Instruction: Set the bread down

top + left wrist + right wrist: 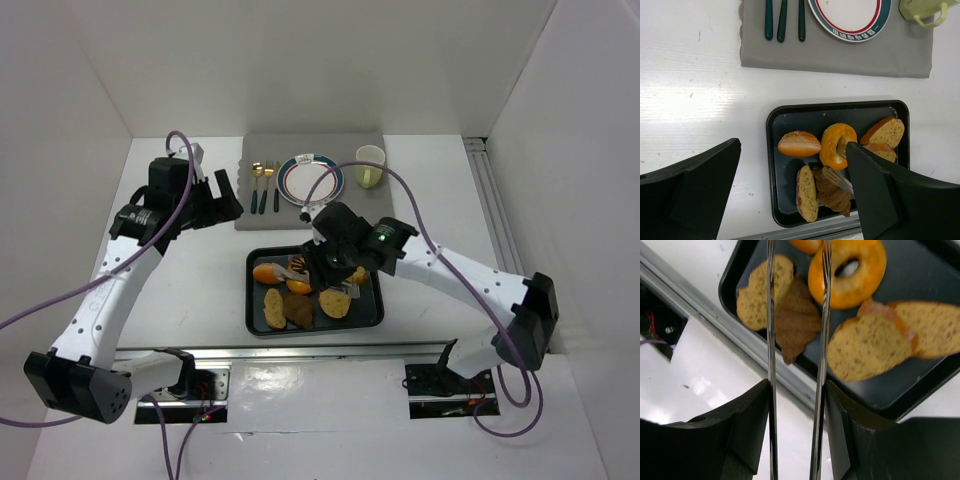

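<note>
While the bread lies crowded in the black tray [935,270], a ring-shaped roll [847,272], a seeded bun [799,144] and several cut slices touching or overlapping, none of it is lifted yet. Above the pile hang the metal tongs [822,315], their two blades parted with nothing between the tips; in the wrist view a brown croissant [797,315] shows in the gap, with a paler slice [760,292] just beside it. The right gripper [797,387] has its jaws closed around the tongs' arms.

The likeliest trouble is a squeeze that catches two slices at once, or only a crust edge, so a piece drops on the way to the plate [305,175], which I take as the goal. Smooth blades may also let a piece slide out, and pressing down could shove the tray across the table [180,290].

The left gripper [792,147] hovers well apart, jaws wide and holding nothing.
</note>
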### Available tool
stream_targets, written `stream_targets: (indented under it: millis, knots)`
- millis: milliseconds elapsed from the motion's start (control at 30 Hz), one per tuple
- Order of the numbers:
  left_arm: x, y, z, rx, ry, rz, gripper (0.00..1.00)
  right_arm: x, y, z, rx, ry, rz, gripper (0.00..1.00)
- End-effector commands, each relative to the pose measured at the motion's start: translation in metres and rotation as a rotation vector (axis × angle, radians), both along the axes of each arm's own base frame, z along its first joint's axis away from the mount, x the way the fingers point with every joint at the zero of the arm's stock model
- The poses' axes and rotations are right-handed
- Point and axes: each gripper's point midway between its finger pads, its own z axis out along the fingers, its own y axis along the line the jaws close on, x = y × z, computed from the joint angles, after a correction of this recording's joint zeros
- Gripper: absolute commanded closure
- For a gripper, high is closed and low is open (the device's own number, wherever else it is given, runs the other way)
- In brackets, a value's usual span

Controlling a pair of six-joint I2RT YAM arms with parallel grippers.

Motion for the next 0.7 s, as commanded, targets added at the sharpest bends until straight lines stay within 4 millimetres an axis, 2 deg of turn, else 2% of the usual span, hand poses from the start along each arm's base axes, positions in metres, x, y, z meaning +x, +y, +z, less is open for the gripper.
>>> stream_targets:
  millis: [0, 33, 100, 167, 333, 667]
  knots:
    - [-0.004, 0.003, 0.009, -0.003, -0.035, -0.023, 0.0, 0.028, 0.02, 0.03, 0.036, -0.133, 0.064, 0.47]
    - [-0.005, 0.003, 0.013, -0.005, -0.047, -0.023, 0.0, 0.029, 0.027, 0.023, 0.024, -0.116, 0.089, 0.45]
    - [-0.007, 0.007, 0.008, -0.004, -0.043, -0.011, 0.0, 0.042, 0.027, 0.02, 0.008, -0.125, 0.099, 0.44]
    - [-0.008, 0.009, 0.011, -0.001, -0.056, -0.004, 0.0, 0.046, 0.03, 0.009, 0.002, -0.093, 0.126, 0.44]
    - [-0.01, 0.009, 0.01, -0.001, -0.056, -0.004, 0.0, 0.057, 0.038, -0.002, 0.024, -0.074, 0.145, 0.44]
    - [-0.007, 0.014, 0.011, 0.023, -0.062, 0.014, 0.0, 0.049, 0.053, -0.02, 0.019, -0.02, 0.265, 0.42]
